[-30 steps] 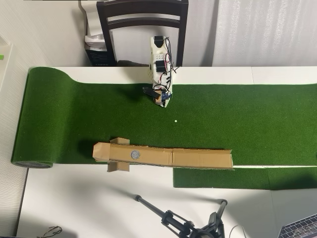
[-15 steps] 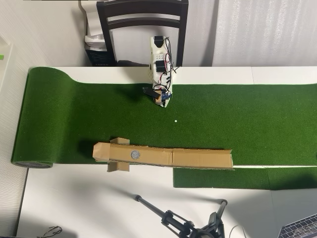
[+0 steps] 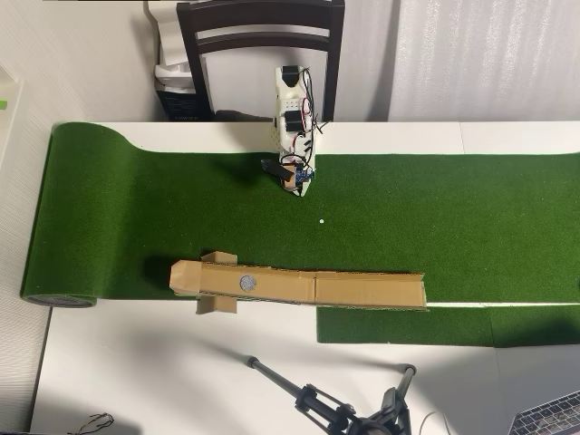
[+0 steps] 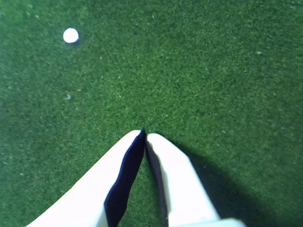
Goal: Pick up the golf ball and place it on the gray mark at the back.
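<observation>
A small white golf ball (image 3: 321,220) lies on the green turf (image 3: 435,217), a little right of and below the arm in the overhead view. In the wrist view the ball (image 4: 71,35) is at the upper left, well away from my gripper (image 4: 143,133). The two white fingers meet at their tips, shut and empty, just above the turf. In the overhead view the gripper (image 3: 299,188) hangs under the folded white arm. A round gray mark (image 3: 247,283) sits on a long cardboard channel (image 3: 362,290) near its left end.
The turf mat ends in a roll (image 3: 59,299) at the left. A dark chair (image 3: 263,45) stands behind the arm. A tripod (image 3: 335,408) lies on the white table at the bottom, and a laptop corner (image 3: 553,417) shows at bottom right.
</observation>
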